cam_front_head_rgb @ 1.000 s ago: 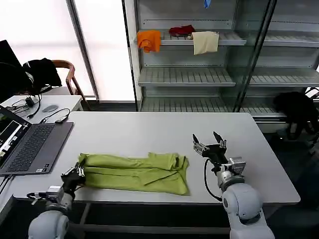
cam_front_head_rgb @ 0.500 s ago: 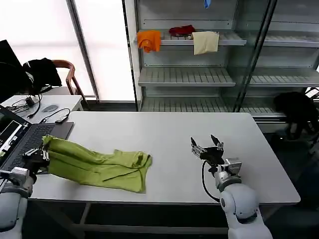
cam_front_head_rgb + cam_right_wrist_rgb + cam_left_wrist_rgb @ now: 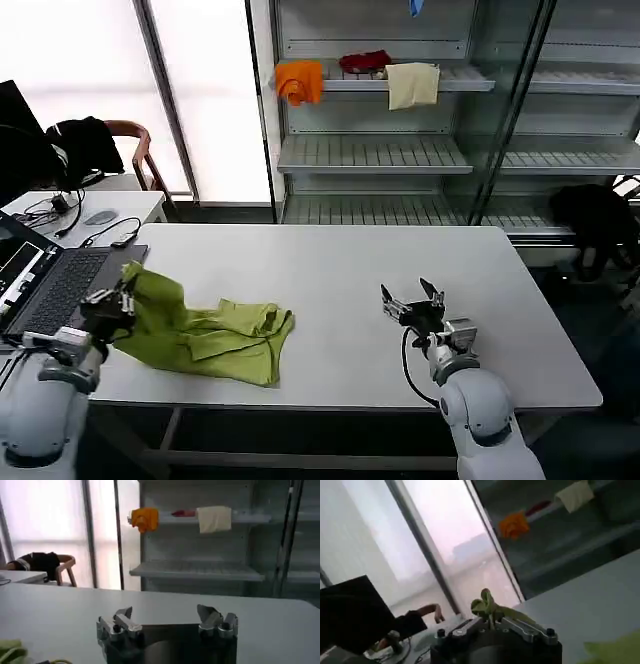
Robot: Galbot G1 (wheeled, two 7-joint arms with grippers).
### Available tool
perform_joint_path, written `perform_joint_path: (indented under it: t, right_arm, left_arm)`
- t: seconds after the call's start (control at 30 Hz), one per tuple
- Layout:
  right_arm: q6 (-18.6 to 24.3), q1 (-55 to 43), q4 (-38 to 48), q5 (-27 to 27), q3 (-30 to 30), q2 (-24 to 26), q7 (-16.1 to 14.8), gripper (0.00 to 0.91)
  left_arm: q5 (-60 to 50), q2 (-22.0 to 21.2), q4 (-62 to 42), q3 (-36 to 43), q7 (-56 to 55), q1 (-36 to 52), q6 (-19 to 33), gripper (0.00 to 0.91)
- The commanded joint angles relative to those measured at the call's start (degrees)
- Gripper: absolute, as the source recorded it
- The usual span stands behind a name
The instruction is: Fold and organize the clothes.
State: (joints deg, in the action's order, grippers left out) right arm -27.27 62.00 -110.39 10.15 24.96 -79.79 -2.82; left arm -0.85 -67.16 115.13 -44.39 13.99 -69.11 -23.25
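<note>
One green T-shirt (image 3: 205, 335) now sits bunched closer together on the surface (image 3: 330, 265) beside the laptop (image 3: 55, 290). Its corner has moved inward, pinched by the left gripper (image 3: 113, 302). Right gripper (image 3: 412, 303) stays spread, holding nothing.

1. A light grey table (image 3: 330, 260) fills the middle of the head view.
2. At 9 o'clock, an open laptop (image 3: 50, 290) lies on the table's edge.
3. At 10 o'clock stand a small white side table (image 3: 120, 205) with cables and a wooden chair (image 3: 140, 150) draped in dark cloth.
4. From 11 to 2 o'clock run bright windows (image 3: 210, 90) and grey metal shelving (image 3: 400, 150).
</note>
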Motion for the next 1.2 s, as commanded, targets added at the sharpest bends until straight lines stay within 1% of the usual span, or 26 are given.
perform_joint_path:
  t: [0.03, 0.2, 0.43, 0.77, 0.8, 0.83, 0.87, 0.9, 1.2]
  right_arm:
    - [0.2, 0.0, 1.0, -0.2, -0.2, 0.3, -0.1, 0.907]
    - [0.3, 0.1, 1.3, -0.3, -0.1, 0.3, -0.3, 0.907]
    - [0.4, -0.1, 1.9, -0.5, -0.2, 0.0, -0.6, 0.907]
    - [0.5, 0.2, 1.5, -0.6, -0.2, -0.1, -0.6, 0.907]
    - [0.5, 0.2, 1.5, -0.6, -0.2, 0.0, -0.6, 0.907]
    - [0.5, 0.3, 1.5, -0.6, -0.2, 0.0, -0.6, 0.907]
    - [0.4, 0.3, 1.4, -0.7, -0.2, 0.0, -0.6, 0.907]
    - [0.4, 0.3, 1.4, -0.7, -0.2, -0.1, -0.6, 0.907]
    - [-0.1, 0.5, 0.1, -0.7, -0.3, 0.2, -0.5, 0.907]
  left_arm:
    - [-3.8, -7.0, 5.1, 16.4, -2.2, 0.1, -2.9, 0.01]
    - [-4.1, -7.8, 4.3, 19.5, -2.6, -0.2, -3.3, 0.01]
    - [-5.0, -7.9, 4.2, 21.5, -2.6, -0.2, -4.3, 0.01]
    - [-8.9, -9.8, -0.5, 24.2, -3.3, -0.1, -4.5, 0.02]
    - [-9.3, -10.2, -1.4, 24.6, -3.7, -0.1, -4.4, 0.081]
    - [-9.4, -10.3, -2.0, 24.9, -4.2, -0.1, -4.4, 0.181]
    - [-9.4, -10.6, -2.6, 25.3, -4.7, 0.0, -4.4, 0.534]
    - [-9.4, -11.1, -3.3, 25.8, -5.9, 0.1, -4.4, 0.907]
    - [-9.2, -13.9, -6.1, 29.0, -9.2, 0.1, -3.9, 0.907]
